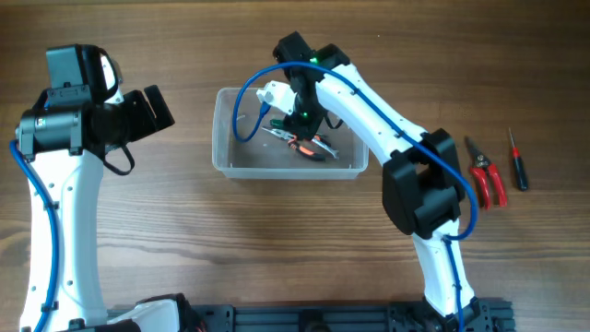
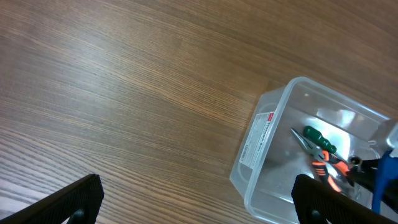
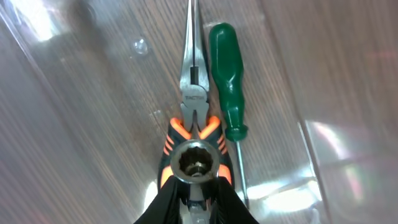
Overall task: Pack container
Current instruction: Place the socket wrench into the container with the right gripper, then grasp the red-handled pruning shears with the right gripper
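1. The right end effector (image 3: 198,190) is lowered inside the container (image 1: 218,138); its fingers stand narrow and appear to pinch a shiny metal socket (image 3: 198,160) with a toothed bore; whether that grip is firm or slack cannot be told.
2. Directly beneath the socket, on the container's floor, lie long-nose pliers (image 3: 194,99) with orange-and-black handles; a green-handled screwdriver (image 3: 227,81) lies just beside them, roughly parallel.
3. The container itself sits upright and lidless on the desk (image 1: 277,249); it is clear-walled, with a white label on the short wall nearest the left arm.
4. The left end effector (image 2: 196,190) hovers outside the container, off that labelled wall; it is spread wide and carries nothing.
5. Well apart from the container's opposite end, on the bare desk, lie red-handled cutters (image 1: 487,177); a slim screwdriver with a mostly black handle lies just beyond them, farther from the container.
6. The step in hand looks like setting the socket down among the tools already in the container; packing seems partly done, with two tools not yet inside.
7. The next move likely calls for the right fingers to part, then a straight lift clear of the container's rim; after that comes a reach away from the container toward the cutters.
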